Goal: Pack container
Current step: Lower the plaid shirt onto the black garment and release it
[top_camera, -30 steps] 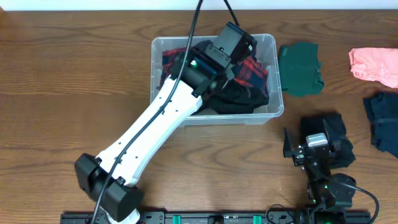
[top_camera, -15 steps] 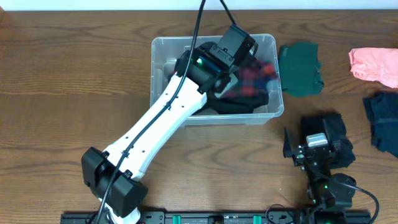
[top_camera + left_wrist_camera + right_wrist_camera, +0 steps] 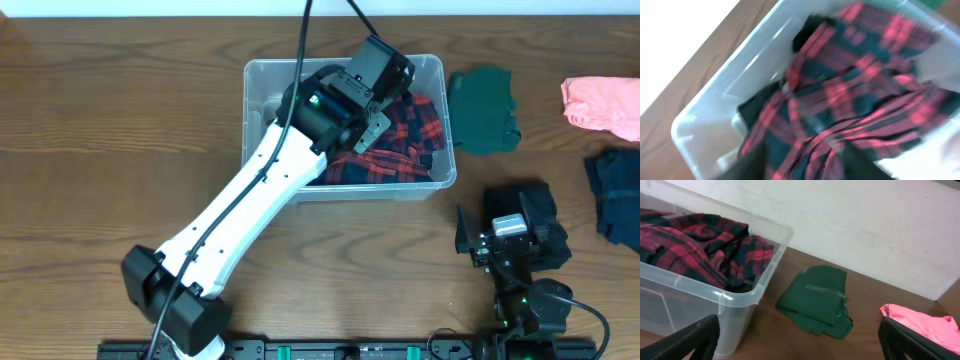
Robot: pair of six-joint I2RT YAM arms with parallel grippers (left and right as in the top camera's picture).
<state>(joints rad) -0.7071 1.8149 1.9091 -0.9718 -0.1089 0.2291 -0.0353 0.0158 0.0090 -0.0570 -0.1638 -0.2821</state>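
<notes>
The container (image 3: 262, 100), a clear plastic tub, stands at the back middle of the table. A red and dark plaid cloth (image 3: 400, 145) lies spread inside it, filling its right half. My left gripper (image 3: 378, 112) hangs over the tub's middle. In the blurred left wrist view its dark fingers (image 3: 755, 165) stand partly apart well above the plaid cloth (image 3: 850, 95), over the container (image 3: 715, 115). My right gripper (image 3: 505, 238) rests open near the front right; in the right wrist view the right gripper (image 3: 800, 345) holds nothing and faces the container (image 3: 740, 310).
A folded green cloth (image 3: 483, 110) lies just right of the tub, also in the right wrist view as the green cloth (image 3: 817, 300). A pink cloth (image 3: 600, 105) and a dark blue cloth (image 3: 615, 195) lie at the right edge. A black cloth (image 3: 545, 215) sits under the right arm.
The plaid cloth has dropped and spread over the black cloth in the tub. The left jaws opened wide, then narrowed. The right arm has not moved.
</notes>
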